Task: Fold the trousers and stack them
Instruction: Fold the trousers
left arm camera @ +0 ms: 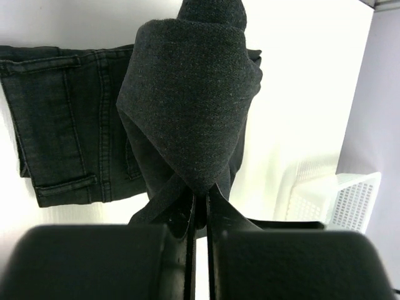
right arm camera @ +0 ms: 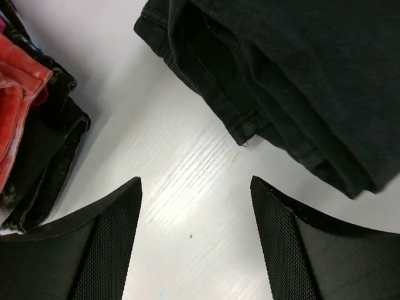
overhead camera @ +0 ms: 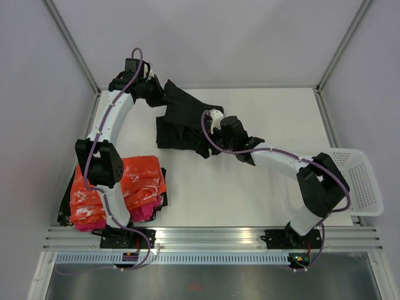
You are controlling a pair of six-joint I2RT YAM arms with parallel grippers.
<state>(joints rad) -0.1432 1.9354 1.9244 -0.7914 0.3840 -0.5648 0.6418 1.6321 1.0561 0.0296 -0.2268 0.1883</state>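
From above, the trousers (overhead camera: pixel 187 125) are seen bunched at the far middle of the table (overhead camera: pixel 250 194), one corner drawn toward the left gripper (overhead camera: pixel 155 92), so the folding is judged in hand and the stacking not yet begun. At the left wrist, a peak of black cloth is pinched between the closed fingers. At the right wrist, the right gripper (right arm camera: pixel 195 182) is held open over bare table just short of the hem, and a grasp of that edge is judged to be needed next.

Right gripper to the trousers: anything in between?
Nothing visible. The right gripper hangs open over bare table, with the edge of the trousers just ahead of its fingers. The left gripper is shut on a fold of them.
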